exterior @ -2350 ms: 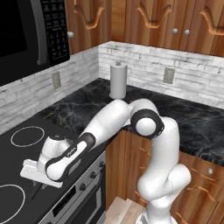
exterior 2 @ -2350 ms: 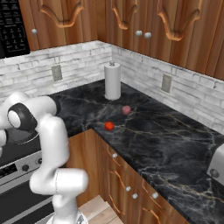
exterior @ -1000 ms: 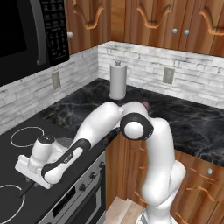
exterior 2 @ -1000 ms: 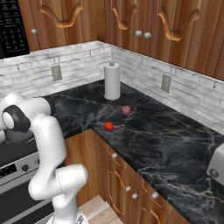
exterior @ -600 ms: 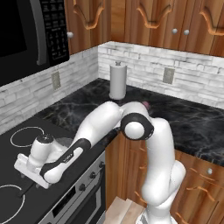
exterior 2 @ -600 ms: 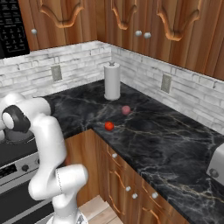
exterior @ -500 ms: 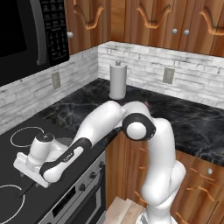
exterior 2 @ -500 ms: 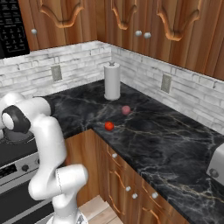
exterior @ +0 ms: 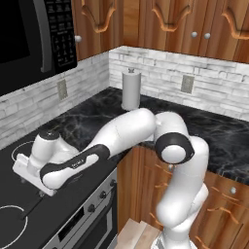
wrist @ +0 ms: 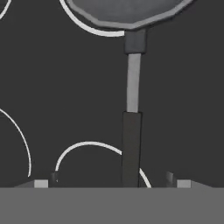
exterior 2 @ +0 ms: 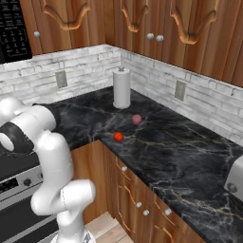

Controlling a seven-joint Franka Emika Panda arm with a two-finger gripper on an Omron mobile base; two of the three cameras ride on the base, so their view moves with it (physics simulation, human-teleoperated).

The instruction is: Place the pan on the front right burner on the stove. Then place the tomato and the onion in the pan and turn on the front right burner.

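Note:
The pan [wrist: 127, 11], dark grey, lies on the stove [wrist: 65, 87] over a large white ring [wrist: 89, 29]; which burner that is I cannot tell. Its long black handle [wrist: 131, 144] runs down between my fingertips [wrist: 53, 177]. My gripper [wrist: 111, 177] is open, both fingers well clear of the handle. In the left base view the gripper [exterior: 32, 187] hangs low over the stove [exterior: 73, 194], and the handle's end [exterior: 30, 206] pokes out below it. The red tomato [exterior 2: 118, 136] and the pinkish onion [exterior 2: 136, 119] rest on the dark counter.
A paper towel roll [exterior 2: 121, 88] stands at the counter's back corner. A microwave [exterior: 29, 39] hangs over the stove. Knobs [exterior: 92, 208] line the steel front panel. A toaster [exterior 2: 236, 178] sits at the far right. Three more white rings [wrist: 87, 144] mark the cooktop.
The jaws have opened and let go of the pan's handle. The hand has shifted slightly up and left over the cooktop. Tomato and onion have not moved.

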